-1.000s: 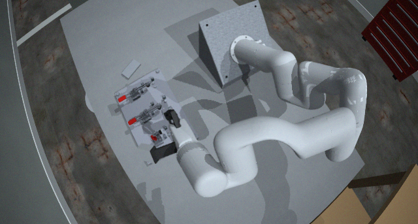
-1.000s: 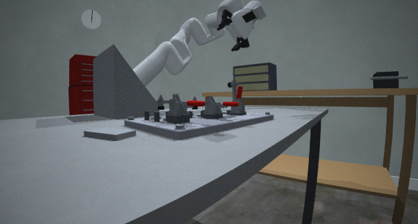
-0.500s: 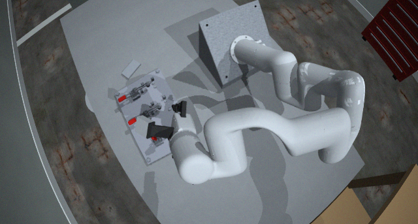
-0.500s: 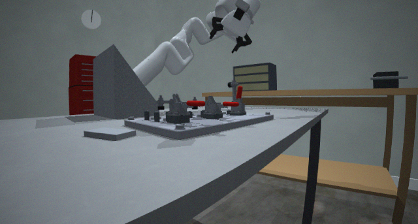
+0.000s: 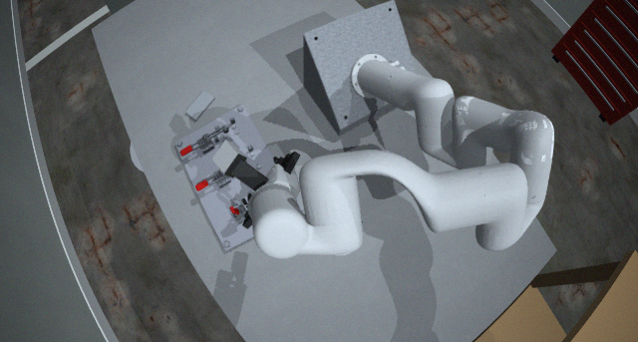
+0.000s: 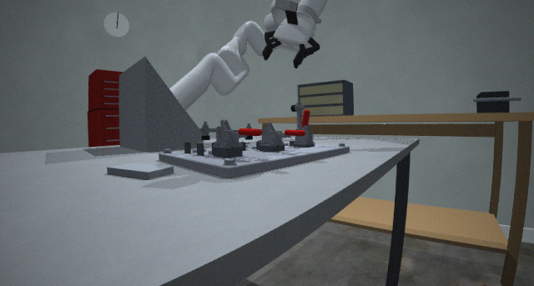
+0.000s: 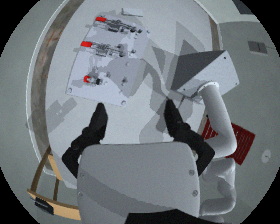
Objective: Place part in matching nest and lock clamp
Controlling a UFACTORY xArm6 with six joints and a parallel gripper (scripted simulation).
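The part [image 5: 200, 106] is a flat grey slab lying on the table just beside the far end of the fixture plate [image 5: 219, 177]; it also shows in the exterior view [image 6: 139, 170]. The plate [image 6: 254, 157] carries three clamps with red handles. Two handles [image 6: 249, 132] [image 6: 294, 132] lie level, and the third [image 6: 305, 117] stands upright. My gripper [image 6: 285, 57] is open and empty, high above the fixture and pointing down at it. In the wrist view the fingers frame bare table far below, with the plate [image 7: 111, 56] beyond their tips to the upper left. From above, my arm hides part of the plate's near side [image 5: 267, 188].
A grey wedge-shaped pedestal [image 5: 349, 63] holds the arm's base behind the fixture. A wooden bench [image 6: 417, 123] stands beyond the table's edge. A red drawer cabinet [image 6: 102, 111] stands at the back.
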